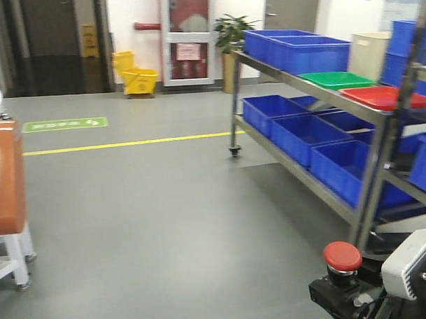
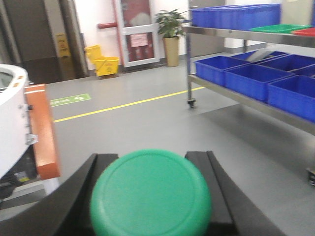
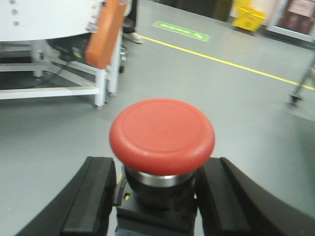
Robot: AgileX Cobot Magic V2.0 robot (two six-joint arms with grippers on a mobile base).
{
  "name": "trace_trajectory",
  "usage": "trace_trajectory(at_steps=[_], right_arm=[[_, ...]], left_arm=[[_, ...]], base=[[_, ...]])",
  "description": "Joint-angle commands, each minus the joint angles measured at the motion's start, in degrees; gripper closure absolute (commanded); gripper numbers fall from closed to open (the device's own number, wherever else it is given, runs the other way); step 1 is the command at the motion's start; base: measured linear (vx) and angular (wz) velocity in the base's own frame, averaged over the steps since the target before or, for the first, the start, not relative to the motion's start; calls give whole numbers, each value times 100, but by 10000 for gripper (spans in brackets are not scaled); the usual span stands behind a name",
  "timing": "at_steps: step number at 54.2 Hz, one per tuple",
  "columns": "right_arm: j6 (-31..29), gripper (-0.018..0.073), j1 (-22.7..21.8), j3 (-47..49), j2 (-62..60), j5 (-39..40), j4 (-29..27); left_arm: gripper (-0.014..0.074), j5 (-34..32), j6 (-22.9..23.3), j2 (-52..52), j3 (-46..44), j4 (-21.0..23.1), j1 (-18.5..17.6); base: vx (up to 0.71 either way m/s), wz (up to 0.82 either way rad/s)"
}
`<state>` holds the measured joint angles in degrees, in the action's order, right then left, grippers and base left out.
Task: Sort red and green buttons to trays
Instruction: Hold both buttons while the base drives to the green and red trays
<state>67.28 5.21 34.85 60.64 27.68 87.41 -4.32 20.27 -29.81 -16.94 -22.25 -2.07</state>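
Observation:
The green button [image 2: 150, 193] fills the left wrist view, its round cap between the black fingers of my left gripper [image 2: 151, 158], which is shut on it. My right gripper [image 3: 161, 166] is shut on the dark body of the red button [image 3: 162, 129]. That red button [image 1: 342, 256] also shows at the bottom right of the front view, upright in the right gripper [image 1: 345, 293]. The green tray [image 1: 336, 80] and the red tray [image 1: 383, 97] lie side by side on the top shelf of a steel rack [image 1: 370, 179] to the right. The left gripper is out of the front view.
Blue crates [image 1: 294, 47] fill the rack's top and lower shelves, with a cream tub [image 1: 371, 53] behind the trays. An orange-padded white machine [image 1: 6, 177] stands at the left. A yellow mop bucket [image 1: 137, 76] and a plant [image 1: 231, 34] stand by the far wall. Grey floor lies between.

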Motion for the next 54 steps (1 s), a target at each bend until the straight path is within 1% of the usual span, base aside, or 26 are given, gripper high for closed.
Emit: trace_trajectory(at_steps=[1, 12, 23, 54], right_arm=[[2, 567, -11, 167, -104, 87, -201], [2, 567, -11, 167, -104, 73, -201], [2, 567, -11, 167, -104, 81, -201], [2, 567, -16, 167, -104, 104, -202]], left_arm=[[599, -481, 48, -9, -162, 55, -22], [599, -482, 48, -9, -162, 55, -17], [599, -482, 48, -9, -162, 55, -17], [599, -483, 48, -9, -162, 55, -17]], base=[[25, 47], [30, 42], [39, 25], [50, 0]])
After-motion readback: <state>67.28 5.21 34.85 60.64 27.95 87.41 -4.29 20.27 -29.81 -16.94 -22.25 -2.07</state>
